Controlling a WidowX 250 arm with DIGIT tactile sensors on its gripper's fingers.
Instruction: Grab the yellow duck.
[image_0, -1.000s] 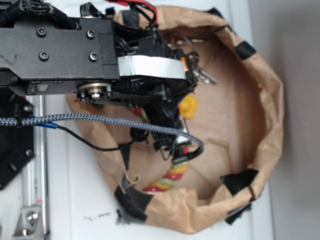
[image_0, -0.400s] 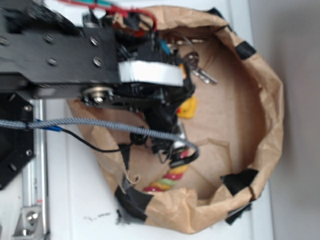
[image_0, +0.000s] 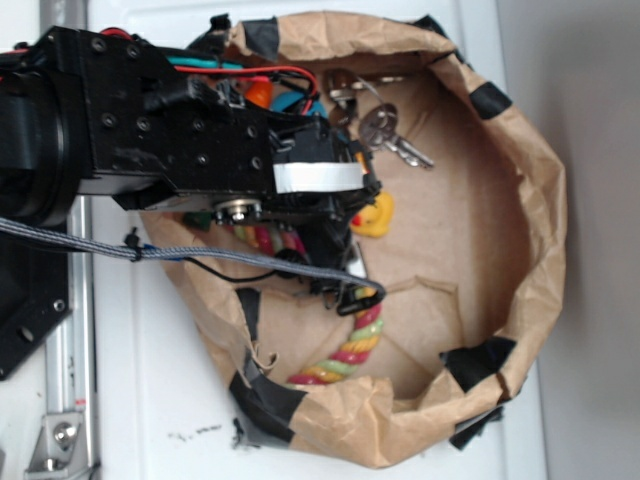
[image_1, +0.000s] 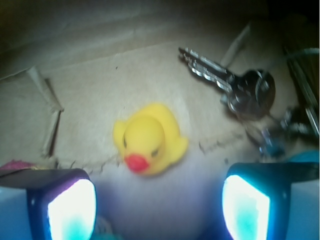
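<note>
Duck: the small yellow rubber duck (image_1: 150, 140) with a red-orange beak sits on the brown paper floor, beak toward 7 o'clock in the wrist view; in the exterior view most of it shows just past the 3 o'clock edge of the arm.
Gripper: the black gripper (image_1: 159, 202) is spread wide, its two glowing pads (image_1: 70, 210) apart at the bottom corners of the wrist view, holding nothing; the duck lies at 12 o'clock from the gap, untouched.
Container: crumpled brown paper bag (image_0: 540, 230) with a rolled rim patched in black tape.
Keys: a bunch of silver metal keys (image_1: 235, 82) lies at 2 o'clock from the duck, apart from it; the ring end is blurred.
Rope: a striped multicolour rope (image_0: 350, 345) runs from under the arm toward 6 o'clock, its upper part hidden.
Writing: no brand or lettering legible; a blank silver tape strip (image_0: 316, 177) wraps the wrist.
Hidden: the black robot arm (image_0: 180, 130) covers the bag's 9 o'clock side.
</note>
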